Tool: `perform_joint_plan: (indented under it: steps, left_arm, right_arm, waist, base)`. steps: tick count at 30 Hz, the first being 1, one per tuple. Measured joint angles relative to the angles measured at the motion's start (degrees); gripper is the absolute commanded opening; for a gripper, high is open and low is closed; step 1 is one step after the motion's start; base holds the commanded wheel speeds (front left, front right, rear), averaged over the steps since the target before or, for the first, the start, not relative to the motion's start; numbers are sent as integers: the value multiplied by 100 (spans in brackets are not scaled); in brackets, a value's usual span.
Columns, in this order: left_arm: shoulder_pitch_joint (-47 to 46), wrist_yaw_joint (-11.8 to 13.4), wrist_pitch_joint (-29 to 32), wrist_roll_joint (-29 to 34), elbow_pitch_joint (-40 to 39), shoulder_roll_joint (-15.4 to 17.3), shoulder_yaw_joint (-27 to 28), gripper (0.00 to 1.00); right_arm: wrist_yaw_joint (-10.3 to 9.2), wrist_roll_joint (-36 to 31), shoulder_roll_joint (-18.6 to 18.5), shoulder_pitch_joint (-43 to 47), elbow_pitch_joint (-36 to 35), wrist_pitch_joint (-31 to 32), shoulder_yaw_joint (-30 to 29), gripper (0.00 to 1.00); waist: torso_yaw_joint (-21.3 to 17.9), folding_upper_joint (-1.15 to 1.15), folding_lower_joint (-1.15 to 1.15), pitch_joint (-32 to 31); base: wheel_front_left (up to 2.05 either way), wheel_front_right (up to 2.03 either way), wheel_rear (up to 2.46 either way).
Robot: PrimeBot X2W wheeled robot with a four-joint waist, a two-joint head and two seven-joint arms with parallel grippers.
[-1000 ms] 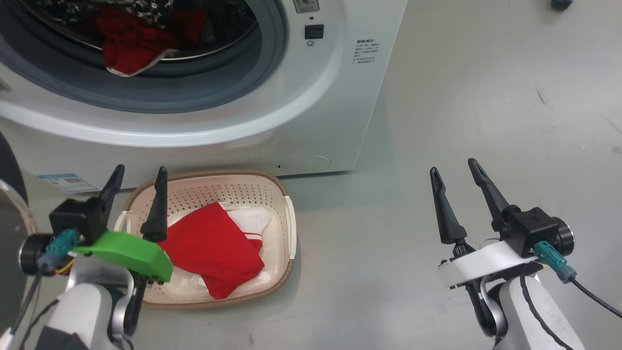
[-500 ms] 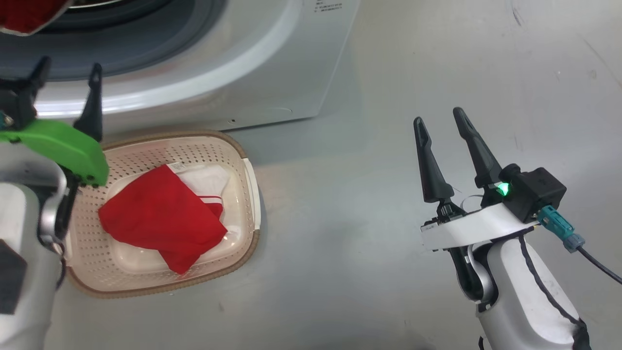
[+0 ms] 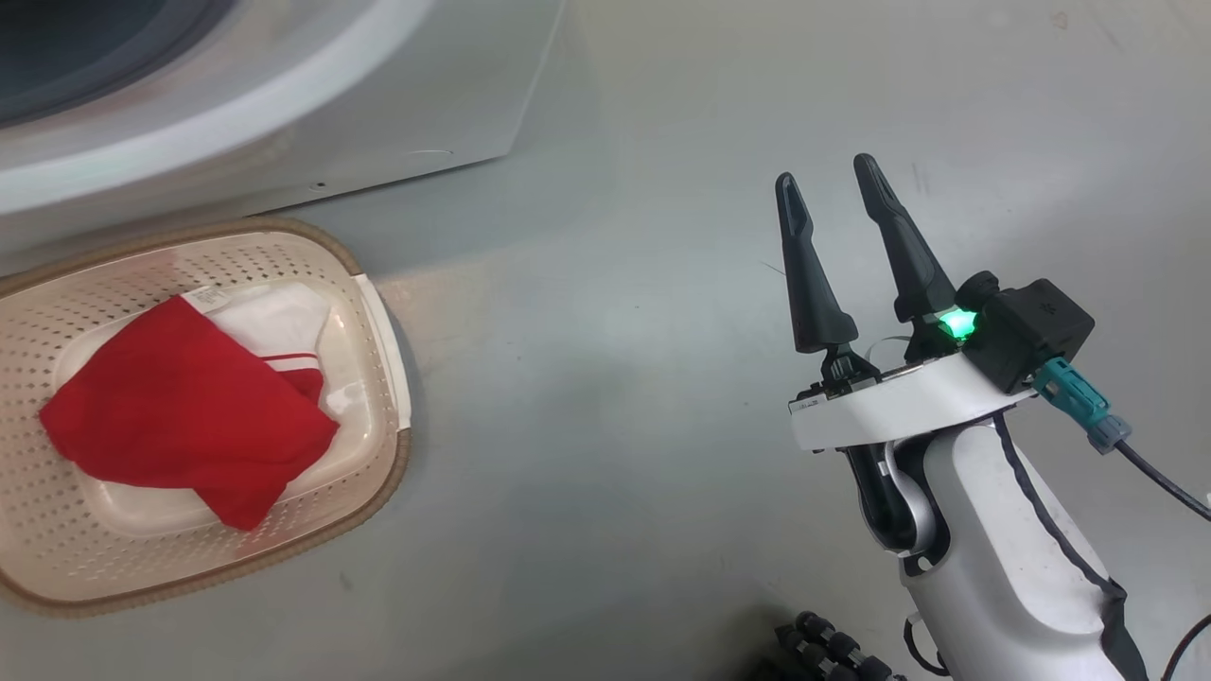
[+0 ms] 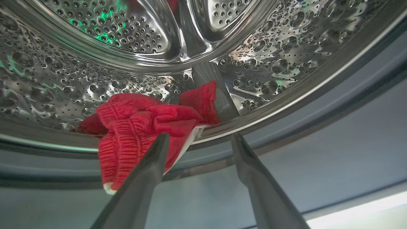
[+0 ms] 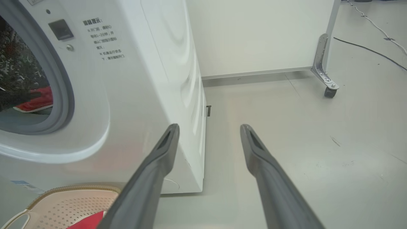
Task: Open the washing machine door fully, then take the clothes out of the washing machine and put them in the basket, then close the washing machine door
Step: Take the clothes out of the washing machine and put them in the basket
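Left hand [image 4: 200,136], fingers spread, faces the red clothes [image 4: 136,124] draped over the washing machine [image 4: 286,108] drum lip at centre-left. Best to steer frame-left, reach deeper, and pinch the bunched bulk, not the trim.

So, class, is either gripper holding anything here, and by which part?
Nothing is held. The left gripper is open, its fingers pointing at the red garment on the drum's lip; the right gripper is open above the floor.

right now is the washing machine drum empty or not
Not empty. A crumpled red garment lies on the front lip of the drum, its white-trimmed end hanging over the edge, ahead of the open left end effector.
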Motion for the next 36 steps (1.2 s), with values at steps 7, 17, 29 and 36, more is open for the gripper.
perform_joint_plan:
  steps: [7,17,29,36]
  left_arm:
    - [-445,0,152,118,363,225,32,100]
    - [-795,-52,422,425,829,664,-86,100]
    - [-1050,-52,1034,357,1427,642,-78,43]
    - [-1209,-51,1178,325,1546,554,-75,0]
  right_arm:
    - [-97,5,0,2,9,0,46,100]
    - [-105,42,4,-3,11,0,181,100]
    - [-152,42,4,-18,20,0,192,100]
    - [-157,43,5,-60,26,0,193,100]
  waist:
    - [-242,0,0,122]
    - [-319,0,0,130]
    - [-337,0,-1,126]
    - [-336,0,-1,114]
  base:
    - [0,0,0]
    - [0,0,0]
    - [0,0,0]
    - [0,0,0]
